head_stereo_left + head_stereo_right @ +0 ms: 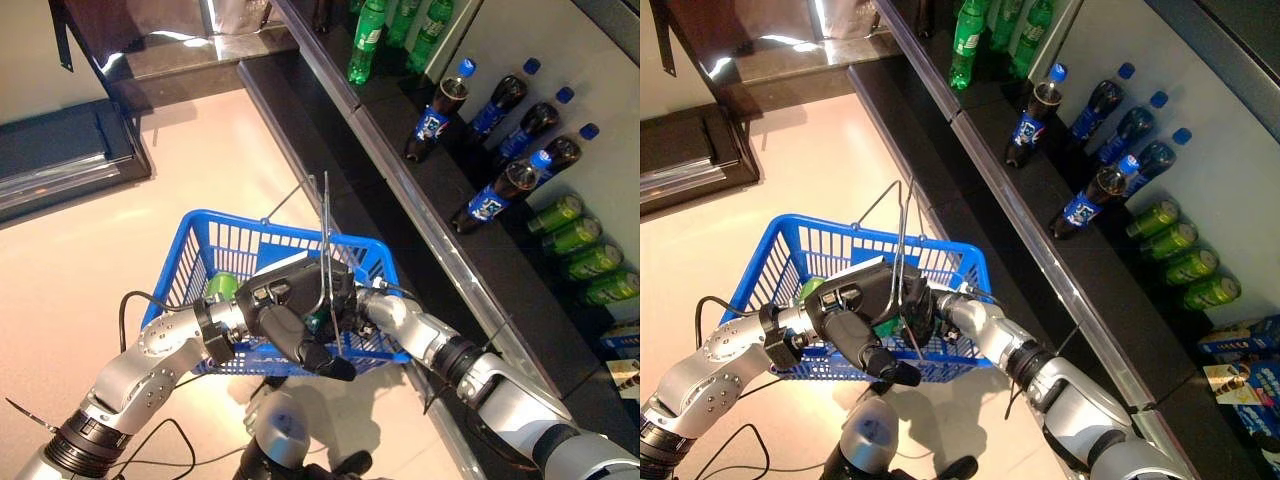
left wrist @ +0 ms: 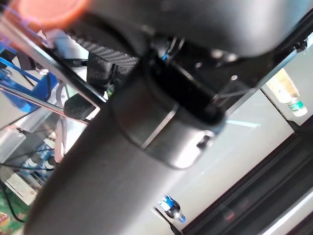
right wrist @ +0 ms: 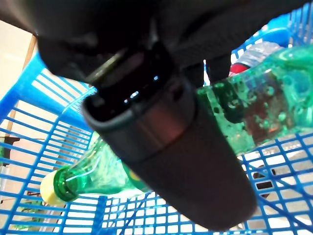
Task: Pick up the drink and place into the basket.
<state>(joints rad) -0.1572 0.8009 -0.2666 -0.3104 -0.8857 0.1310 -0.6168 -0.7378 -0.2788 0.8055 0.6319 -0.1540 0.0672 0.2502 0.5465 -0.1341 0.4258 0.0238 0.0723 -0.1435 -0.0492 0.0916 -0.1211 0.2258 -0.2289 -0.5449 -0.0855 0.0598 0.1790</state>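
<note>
A blue plastic basket point(image 1: 215, 216) hangs in front of me over the pale floor. My left hand point(image 1: 290, 322) is curled round its wire handle point(image 1: 326, 240). My right hand point(image 1: 350, 306) reaches into the basket from the shelf side. In the right wrist view its thumb point(image 3: 186, 147) and fingers are open beside a green drink bottle point(image 3: 266, 110), low inside the basket. The bottle point(image 3: 90, 178) has a yellow cap.
A long dark shelf point(image 1: 420, 215) runs along my right. On it are cola bottles with blue caps point(image 1: 500, 185), upright green bottles point(image 1: 366, 45) further back and green cans standing upright point(image 1: 580, 250). A dark cabinet point(image 1: 60, 150) stands at the far left.
</note>
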